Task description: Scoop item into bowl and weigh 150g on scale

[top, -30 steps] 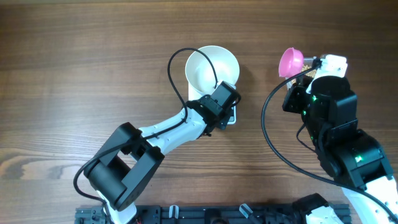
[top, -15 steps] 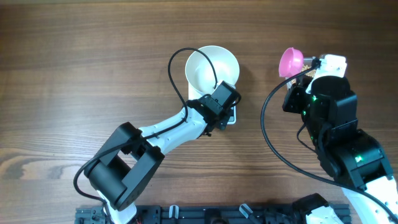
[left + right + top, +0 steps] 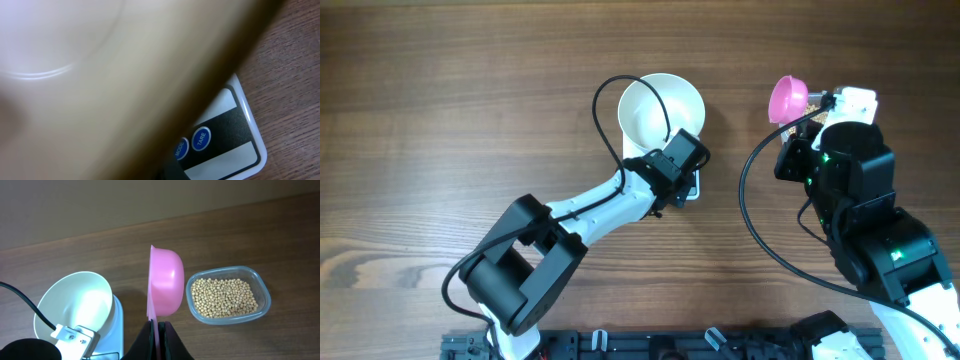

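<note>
Beans (image 3: 225, 296) in tub (image 3: 265, 292), bowl (image 3: 75, 305) on scale (image 3: 225, 131) (right gripper (image 3: 156, 330) tight on scoop (image 3: 165, 282), left gripper (image 3: 685, 155) closed)

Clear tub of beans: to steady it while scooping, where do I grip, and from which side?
Pinch the clear tub at the rim of its short end farthest from the pink scoop, coming straight down, one finger either side of the wall. The wall is thin and upright, the top open; beans there may get nudged.

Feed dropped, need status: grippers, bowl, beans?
Left gripper shut, at scale front. Right gripper shut on pink scoop. Bowl empty on scale; beans in tub. Cable over bowl.
</note>
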